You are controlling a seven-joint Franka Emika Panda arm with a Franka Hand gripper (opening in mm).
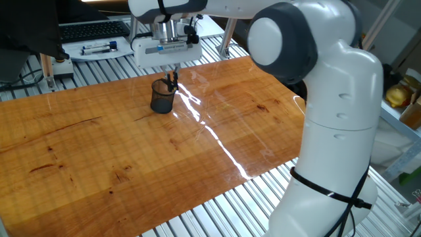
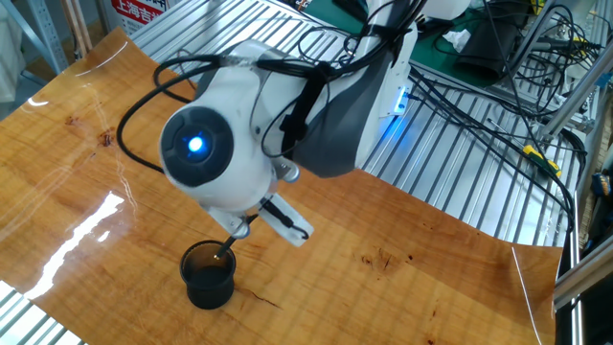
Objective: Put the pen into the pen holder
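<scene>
The pen holder [image 1: 162, 97] is a small black mesh cup on the wooden table, near its far edge; it also shows in the other fixed view [image 2: 208, 273]. My gripper [image 1: 174, 71] hangs right above the cup's rim, jaws close together. The slim pen [image 1: 172, 82] runs from the fingertips down into the cup, leaning at its right rim. In the other fixed view the pen [image 2: 230, 243] slants from my gripper [image 2: 242, 227] into the cup's mouth. The wrist hides the fingers there.
The wooden table top [image 1: 131, 151] lies on a slatted metal bench. Pale markers with blue caps [image 1: 99, 47] and a keyboard [image 1: 92, 29] sit behind the far edge. Cables [image 2: 479, 115] run over the metal slats beside the table.
</scene>
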